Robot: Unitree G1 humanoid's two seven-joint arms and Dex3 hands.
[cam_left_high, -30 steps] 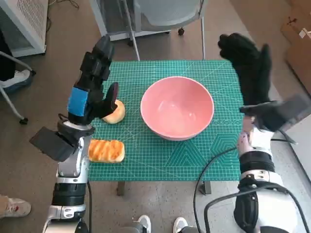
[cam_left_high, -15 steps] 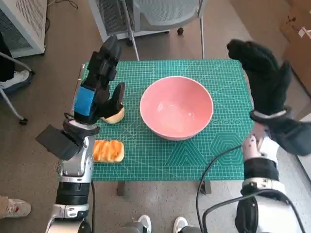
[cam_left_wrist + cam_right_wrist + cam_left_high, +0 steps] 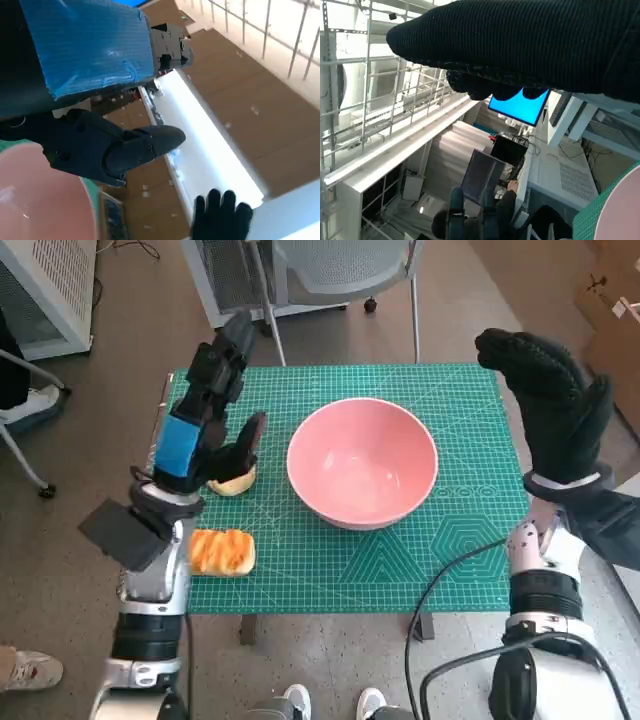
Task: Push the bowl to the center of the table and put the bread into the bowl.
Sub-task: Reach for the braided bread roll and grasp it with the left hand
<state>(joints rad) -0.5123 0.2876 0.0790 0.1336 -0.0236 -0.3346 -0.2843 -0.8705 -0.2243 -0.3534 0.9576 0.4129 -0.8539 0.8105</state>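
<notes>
— Hands?
— I see the left robot hand [image 3: 210, 415] spread, raised over the round pale bun [image 3: 236, 480]; right robot hand [image 3: 548, 405] spread, holding nothing.
— Bowl?
— Pink round bowl [image 3: 362, 462] sits mid-bench [image 3: 400, 570]; glazed golden bread [image 3: 221, 551] lies near the front-left edge.

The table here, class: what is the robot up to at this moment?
The pink bowl sits about mid-table on the green mat, with nothing in it. Both hands are raised with fingers apart, holding nothing: the left hand above the round bun, the right hand at the table's right edge. A toasted bread slice lies near the front left corner. No bread is in the bowl yet.
</notes>
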